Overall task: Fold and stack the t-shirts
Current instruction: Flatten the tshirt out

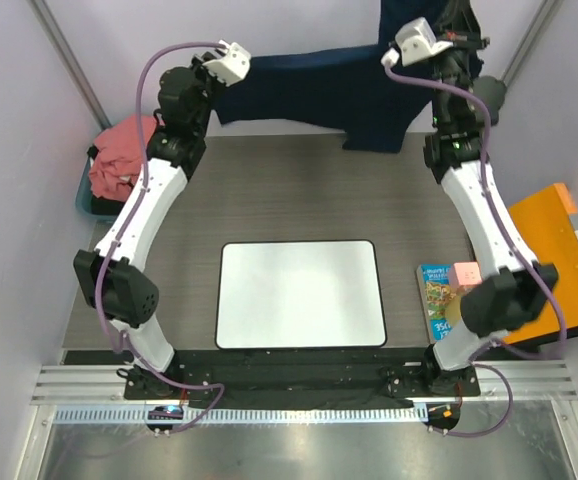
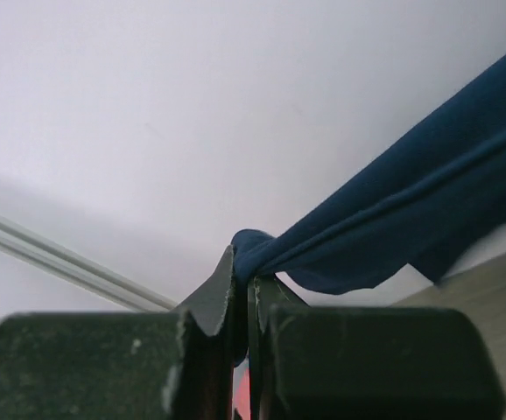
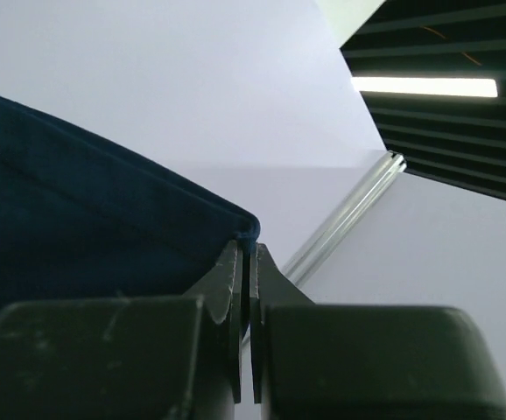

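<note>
Left claw point(image 2: 242, 262) and right claw point(image 3: 245, 251) each clenched an edge of the limp, dark navy t-shirt point(image 1: 309, 95), judged best held at corners.

Dark navy t-shirt point(image 1: 339, 95) stretched aloft along the far edge; salmon-pink t-shirt point(image 1: 119, 160) crumpled at far left.

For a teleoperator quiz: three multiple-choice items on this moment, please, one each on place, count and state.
1. Where is the salmon-pink shirt? A. by the table's left edge B. far right corner C. near edge
2. How many grippers hold the navy shirt? A. none B. one C. two
3. The left gripper is: A. wide open B. shut on cloth C. out of view
Answers: 1A, bunched there in the top view; 2C, the right gripper pinches it too; 3B, its wrist view shows cloth clamped.
</note>
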`<state>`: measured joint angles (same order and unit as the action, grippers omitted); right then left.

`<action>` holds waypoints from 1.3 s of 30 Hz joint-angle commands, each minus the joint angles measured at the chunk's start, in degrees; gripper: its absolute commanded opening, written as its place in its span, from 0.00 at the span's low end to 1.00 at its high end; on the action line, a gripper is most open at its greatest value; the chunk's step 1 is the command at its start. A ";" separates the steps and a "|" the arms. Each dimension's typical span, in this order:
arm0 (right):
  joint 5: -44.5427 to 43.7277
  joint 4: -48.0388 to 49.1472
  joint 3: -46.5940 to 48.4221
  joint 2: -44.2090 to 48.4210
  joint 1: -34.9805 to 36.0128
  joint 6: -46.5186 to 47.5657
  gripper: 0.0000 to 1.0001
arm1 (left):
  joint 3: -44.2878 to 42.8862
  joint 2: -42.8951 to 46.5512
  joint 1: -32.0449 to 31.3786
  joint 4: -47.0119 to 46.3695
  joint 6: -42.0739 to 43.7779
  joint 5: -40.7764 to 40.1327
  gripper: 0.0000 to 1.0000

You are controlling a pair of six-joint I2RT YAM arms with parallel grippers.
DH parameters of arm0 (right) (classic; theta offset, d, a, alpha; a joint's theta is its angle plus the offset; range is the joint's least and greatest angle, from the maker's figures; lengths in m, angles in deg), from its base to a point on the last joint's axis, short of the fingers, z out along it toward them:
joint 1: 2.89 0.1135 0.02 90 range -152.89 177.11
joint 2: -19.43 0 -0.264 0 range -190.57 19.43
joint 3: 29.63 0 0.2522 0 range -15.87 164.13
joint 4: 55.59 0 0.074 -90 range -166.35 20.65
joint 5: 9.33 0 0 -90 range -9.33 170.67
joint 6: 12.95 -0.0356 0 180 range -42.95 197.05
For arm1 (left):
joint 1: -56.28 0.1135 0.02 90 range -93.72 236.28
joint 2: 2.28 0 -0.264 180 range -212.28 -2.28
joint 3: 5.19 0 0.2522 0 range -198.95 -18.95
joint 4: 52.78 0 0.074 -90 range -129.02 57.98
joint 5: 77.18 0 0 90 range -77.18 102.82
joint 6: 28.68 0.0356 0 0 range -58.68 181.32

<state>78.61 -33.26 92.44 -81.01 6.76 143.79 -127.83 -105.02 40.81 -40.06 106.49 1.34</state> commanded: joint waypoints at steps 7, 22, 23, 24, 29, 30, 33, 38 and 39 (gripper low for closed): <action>25.08 -55.44 -24.03 30.11 0.90 -9.97 0.01 | 1.07 15.72 2.98 49.60 2.72 28.08 0.00; 16.23 -25.62 -22.36 19.60 0.98 3.47 0.01 | -16.77 5.28 1.58 34.39 7.57 1.50 0.00; 15.61 -22.68 -19.83 17.24 1.07 4.62 0.01 | -18.63 2.48 0.97 25.65 7.65 -0.36 0.00; 14.90 -19.34 -17.98 13.47 1.25 5.41 0.01 | -20.56 0.80 0.35 21.56 8.53 -1.77 0.00; 11.21 -1.05 1.58 1.23 1.42 9.01 0.01 | -26.21 -7.46 -0.45 -20.80 31.13 3.00 0.00; 10.95 0.80 4.86 -1.83 1.42 9.72 0.01 | -29.69 -11.22 1.03 -25.81 34.43 5.83 0.00; 11.29 5.03 16.12 -3.53 1.86 11.65 0.01 | -46.87 -19.13 3.15 -28.14 35.52 10.43 0.00; 15.42 5.39 15.72 5.33 4.41 13.33 0.01 | -33.02 -8.83 4.48 -43.77 34.91 14.03 0.00; 16.73 4.08 13.18 7.96 5.37 13.15 0.01 | -25.84 -6.36 4.48 -45.27 34.73 14.03 0.00</action>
<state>91.55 -39.14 106.47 -86.60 9.36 154.81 -164.75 -124.15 44.42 -62.39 138.71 11.83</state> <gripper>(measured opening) 0.043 0.022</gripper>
